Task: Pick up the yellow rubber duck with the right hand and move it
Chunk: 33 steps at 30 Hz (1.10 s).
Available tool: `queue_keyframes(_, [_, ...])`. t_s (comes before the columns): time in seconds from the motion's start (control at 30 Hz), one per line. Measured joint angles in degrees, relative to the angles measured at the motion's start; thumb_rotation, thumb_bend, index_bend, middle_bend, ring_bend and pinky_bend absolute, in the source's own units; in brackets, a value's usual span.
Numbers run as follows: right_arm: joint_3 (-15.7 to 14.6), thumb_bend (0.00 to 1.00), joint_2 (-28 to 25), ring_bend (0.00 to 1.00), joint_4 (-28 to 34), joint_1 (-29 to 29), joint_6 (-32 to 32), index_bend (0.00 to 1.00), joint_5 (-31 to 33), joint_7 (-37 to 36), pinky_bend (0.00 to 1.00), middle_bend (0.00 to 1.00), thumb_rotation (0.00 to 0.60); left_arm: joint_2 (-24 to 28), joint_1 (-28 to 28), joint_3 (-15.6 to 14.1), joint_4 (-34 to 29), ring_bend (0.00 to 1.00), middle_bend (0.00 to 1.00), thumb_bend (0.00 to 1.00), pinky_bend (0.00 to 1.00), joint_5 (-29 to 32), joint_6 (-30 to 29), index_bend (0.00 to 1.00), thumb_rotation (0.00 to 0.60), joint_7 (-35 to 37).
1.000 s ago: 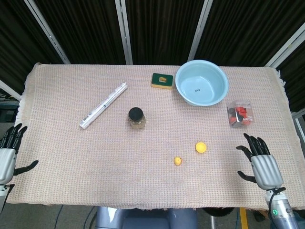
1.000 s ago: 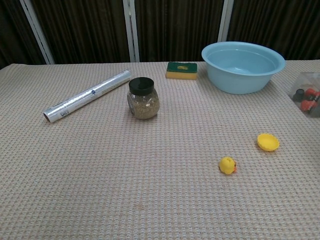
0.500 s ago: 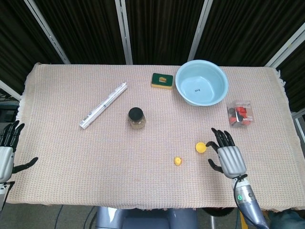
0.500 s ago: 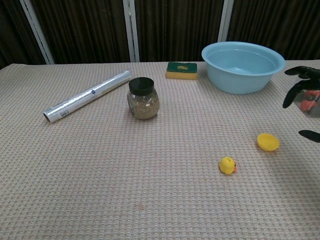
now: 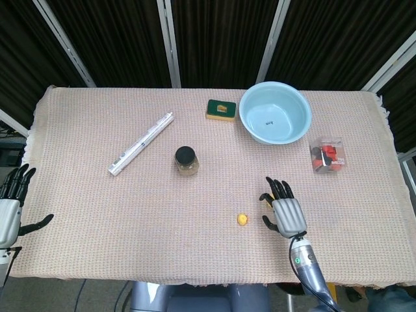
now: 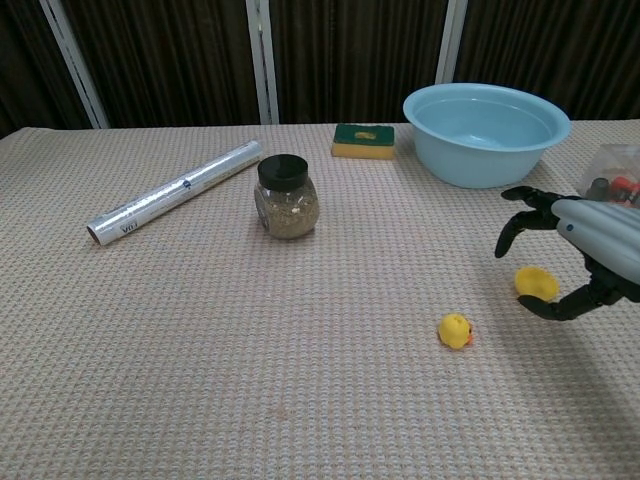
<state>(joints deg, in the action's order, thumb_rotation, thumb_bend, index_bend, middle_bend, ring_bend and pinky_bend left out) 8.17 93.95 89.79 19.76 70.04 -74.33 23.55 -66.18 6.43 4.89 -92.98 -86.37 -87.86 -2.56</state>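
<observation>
The small yellow rubber duck (image 5: 242,220) (image 6: 455,330) sits on the woven cloth in the near right part of the table. My right hand (image 5: 283,211) (image 6: 585,245) hovers just right of it, fingers spread and empty, palm down, a short gap away from the duck. In the head view this hand covers a yellow cap; in the chest view the yellow cap (image 6: 535,284) shows under the fingers. My left hand (image 5: 10,205) hangs open off the table's left edge, holding nothing; the chest view does not show it.
A light blue basin (image 5: 275,112) (image 6: 487,131) stands at the back right, a green-yellow sponge (image 5: 221,109) beside it. A dark-lidded jar (image 5: 186,160) (image 6: 286,196) and a foil roll (image 5: 141,143) lie mid-left. A clear box of small parts (image 5: 327,155) sits at the right.
My right hand has moved left across the table from the right edge toward the duck, now over the yellow cap. The duck and the left hand stayed put.
</observation>
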Motion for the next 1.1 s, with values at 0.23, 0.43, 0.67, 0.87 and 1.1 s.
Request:
queue_keyframes(0.23, [-2.60, 0.29, 3.53, 0.00, -2.50, -0.47, 0.45, 0.36, -0.52, -0.81, 0.00, 0.00, 0.600, -0.02, 0.05, -0.05, 0.07, 0.00, 0.00, 0.00, 0.23, 0.12, 0.23, 0.00, 0.600, 0.49])
queue_keyframes(0.43, [-4.64, 0.29, 5.96, 0.00, -3.92, -1.25, 1.08, 0.36, -1.83, -1.66, 0.00, 0.00, 0.600, 0.06, 0.13, -0.02, -0.17, 0.00, 0.00, 0.00, 0.23, 0.14, 0.29, 0.00, 0.600, 0.36])
queue_keyframes(0.67, [-5.66, 0.29, 9.01, 0.00, -4.87, -1.36, 1.36, 0.36, -2.98, -1.11, 0.00, 0.00, 0.600, 0.10, 0.27, 0.02, -0.39, 0.00, 0.00, 0.00, 0.23, 0.37, 0.57, 0.00, 0.600, 0.18])
queue_keyframes(0.87, [-4.55, 0.29, 10.46, 0.00, -5.35, -0.21, 0.47, 0.36, -2.80, 0.47, 0.00, 0.00, 0.600, 0.01, 0.21, 0.15, -0.29, 0.00, 0.00, 0.00, 0.22, 0.59, 0.40, 0.00, 0.600, 0.36])
queue_keyframes(1.1, [-3.55, 0.29, 11.96, 0.00, -6.23, 0.99, -0.54, 0.36, -2.32, 1.72, 0.00, 0.00, 0.600, 0.00, 0.17, 0.14, -0.13, 0.00, 0.00, 0.00, 0.23, 0.51, 0.26, 0.00, 0.600, 0.83])
